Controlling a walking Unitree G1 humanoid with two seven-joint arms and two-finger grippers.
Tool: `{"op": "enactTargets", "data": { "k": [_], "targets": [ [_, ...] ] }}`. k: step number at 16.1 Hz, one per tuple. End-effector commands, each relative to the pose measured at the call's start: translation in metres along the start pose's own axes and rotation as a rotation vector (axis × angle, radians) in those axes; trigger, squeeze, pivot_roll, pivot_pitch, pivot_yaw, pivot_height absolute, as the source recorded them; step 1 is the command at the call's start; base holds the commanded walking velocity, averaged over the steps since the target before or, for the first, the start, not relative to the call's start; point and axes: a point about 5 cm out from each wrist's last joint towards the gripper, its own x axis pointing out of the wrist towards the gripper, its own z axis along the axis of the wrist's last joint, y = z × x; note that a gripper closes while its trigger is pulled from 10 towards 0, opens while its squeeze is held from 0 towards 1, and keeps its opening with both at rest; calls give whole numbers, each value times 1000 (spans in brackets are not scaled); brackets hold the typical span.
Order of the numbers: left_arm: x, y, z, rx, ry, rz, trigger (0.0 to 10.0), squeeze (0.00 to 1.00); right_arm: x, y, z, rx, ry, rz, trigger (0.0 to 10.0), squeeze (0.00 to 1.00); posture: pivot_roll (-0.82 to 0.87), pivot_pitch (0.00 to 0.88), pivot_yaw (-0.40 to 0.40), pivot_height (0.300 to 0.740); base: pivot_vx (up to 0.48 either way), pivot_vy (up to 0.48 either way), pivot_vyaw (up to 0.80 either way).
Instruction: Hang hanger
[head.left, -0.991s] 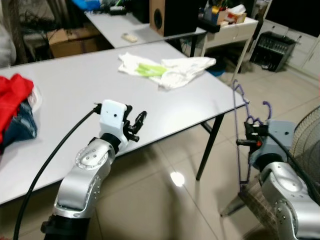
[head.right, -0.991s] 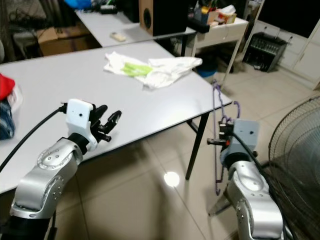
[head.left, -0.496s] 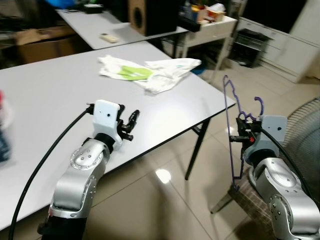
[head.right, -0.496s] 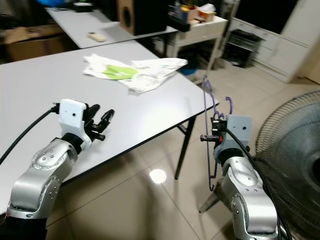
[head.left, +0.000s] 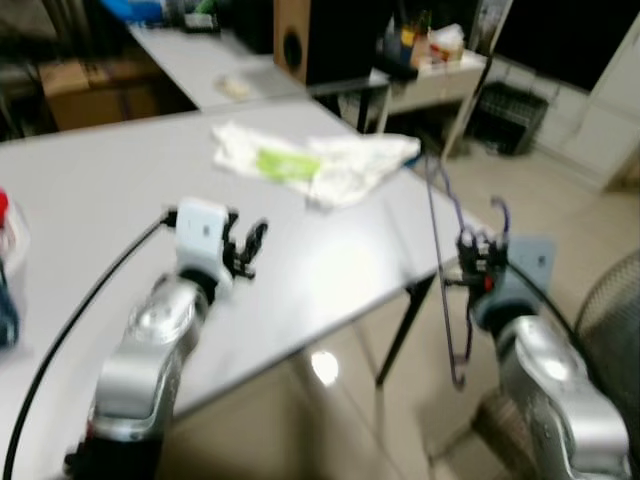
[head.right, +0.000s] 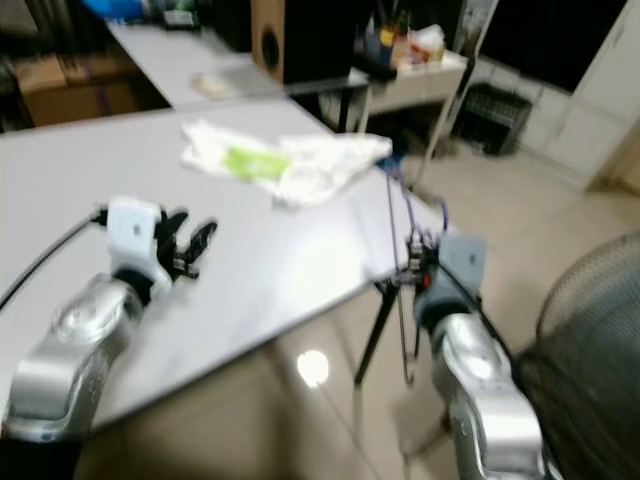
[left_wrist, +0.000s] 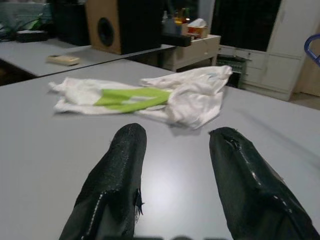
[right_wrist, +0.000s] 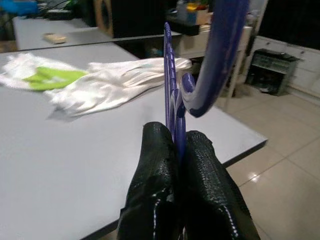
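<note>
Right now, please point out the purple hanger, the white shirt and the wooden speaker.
purple hanger (right_wrist: 170, 75), right wrist view, on its upright bar above the fingers.
white shirt (left_wrist: 192, 95), left wrist view, on the bunched cloth.
wooden speaker (left_wrist: 103, 31), left wrist view, on its front panel.

1. Both head views are smeared with motion blur, so the small items on the far side table (head.left: 455, 45) cannot be told apart.
2. The red and blue things (head.left: 5, 270) on the grey table's (head.left: 100, 190) left are cut off by the frame edge.
3. The fan (head.right: 590, 330) at right is cropped.
4. The purple hanger's (right_wrist: 172, 85) hook runs past the right wrist view's top edge.
</note>
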Motion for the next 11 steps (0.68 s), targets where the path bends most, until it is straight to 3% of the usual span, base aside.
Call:
{"op": "enactTargets", "data": {
  "k": [1, 4, 8, 11],
  "targets": [
    [5, -13, 5, -2, -15, -55, 10000, 0, -4, -14, 1, -15, -2, -55, 10000, 0, -164, 0, -30, 740, 356, 0, 0],
    [7, -13, 4, -1, -14, -63, 10000, 0, -4, -15, 1, -13, -2, -63, 10000, 0, -168, 0, -26, 740, 356, 0, 0],
    [8, -14, 4, 1, -15, -71, 10000, 0, -5, -15, 0, -8, 2, -64, 10000, 0, -173, 0, -25, 740, 357, 0, -800],
    [9, -16, 4, 5, -16, -79, 10000, 0, -5, -17, 1, -13, -6, -67, 10000, 0, -174, 0, -24, 740, 356, 0, 0]
  ]
}}
